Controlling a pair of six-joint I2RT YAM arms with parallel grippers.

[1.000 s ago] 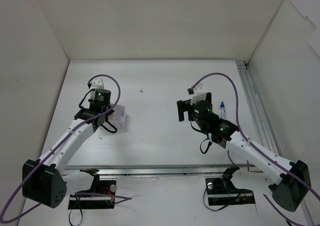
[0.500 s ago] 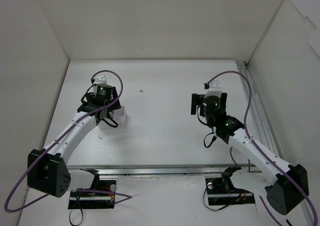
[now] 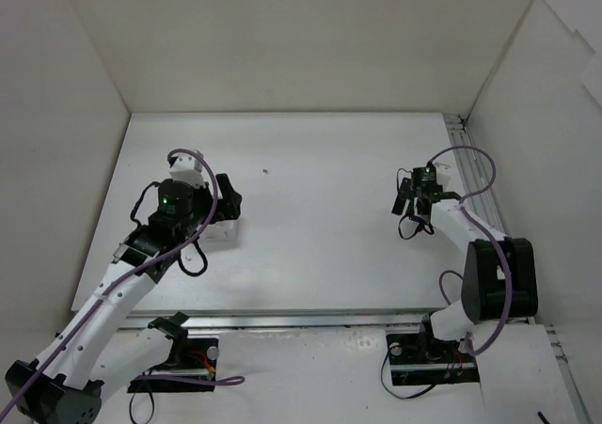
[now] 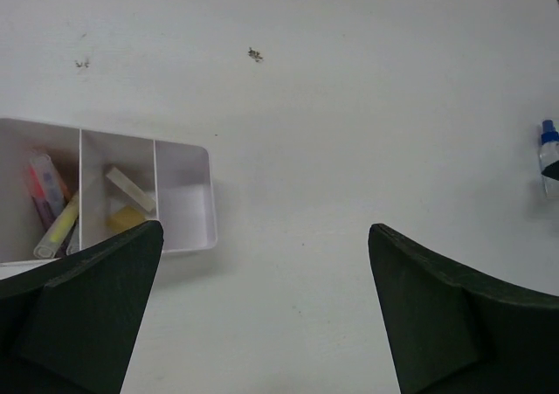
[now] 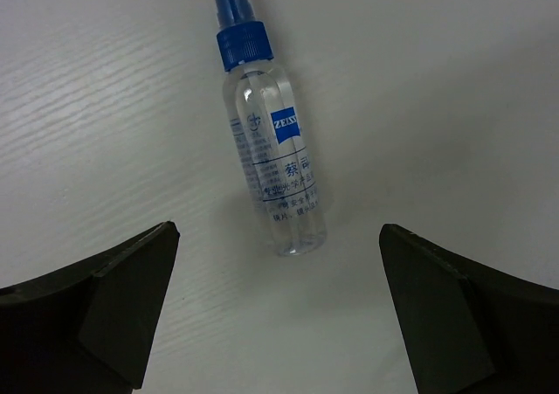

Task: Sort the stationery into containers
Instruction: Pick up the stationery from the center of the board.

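White plastic, low and divided: the box [image 4: 210, 203] sits on the table [image 4: 367, 88] at the left edge of my left wrist view. Part of its near edge is hidden behind one finger [image 4: 87, 315] of my left claw [image 4: 265, 228]. In its leftmost visible compartment lie the pens [image 4: 48, 203], a pink-red one [image 4: 44, 177] and a yellow one [image 4: 58, 233] leaning together with a darker one between them. The middle compartment holds the two erasers: the off-white one [image 4: 131, 190] lies slanted, and the tan one [image 4: 125, 220] is just beside it, nearer me. My left claw hangs above the table just beside the box, jaws spread wide, gripping nothing.

My right claw [image 5: 279, 228] is well apart, near the table's right side, also spread wide with nothing in it. Below it, between the two fingers, a clear spray bottle [image 5: 275, 167] with a blue cap lies flat on its side, cap pointing away from me. That bottle also shows small at the right edge of my left wrist view.
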